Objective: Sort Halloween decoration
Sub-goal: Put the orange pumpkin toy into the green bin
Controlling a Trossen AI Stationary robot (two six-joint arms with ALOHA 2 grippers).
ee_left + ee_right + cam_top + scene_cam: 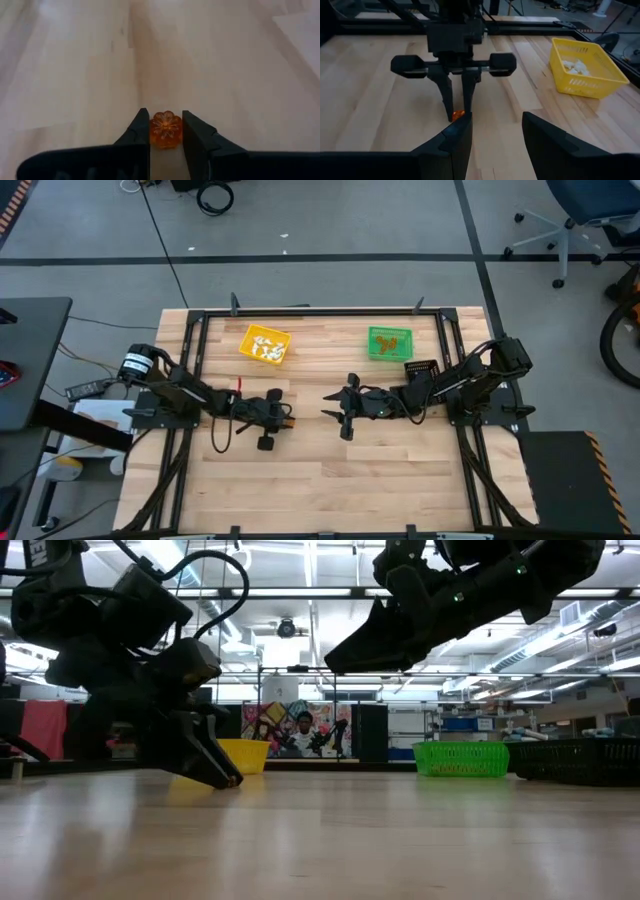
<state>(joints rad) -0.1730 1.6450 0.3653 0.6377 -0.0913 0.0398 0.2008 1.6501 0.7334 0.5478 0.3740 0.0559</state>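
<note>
Yellow bin with white pieces, green bin with orange ones and black bin along the far side of the table; nothing between the arms. Orange pumpkin trinket pinched between the left gripper fingers, tips down at the wood, mid-table; bare boards all round. Right gripper raised opposite, jaws parted, holding nothing.

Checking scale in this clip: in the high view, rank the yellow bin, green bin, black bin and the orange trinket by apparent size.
1. Yellow bin and green bin: look alike, unranked.
2. Black bin: seems smaller, but the right arm partly covers it.
3. Orange trinket in the left gripper: a mere speck.
</note>
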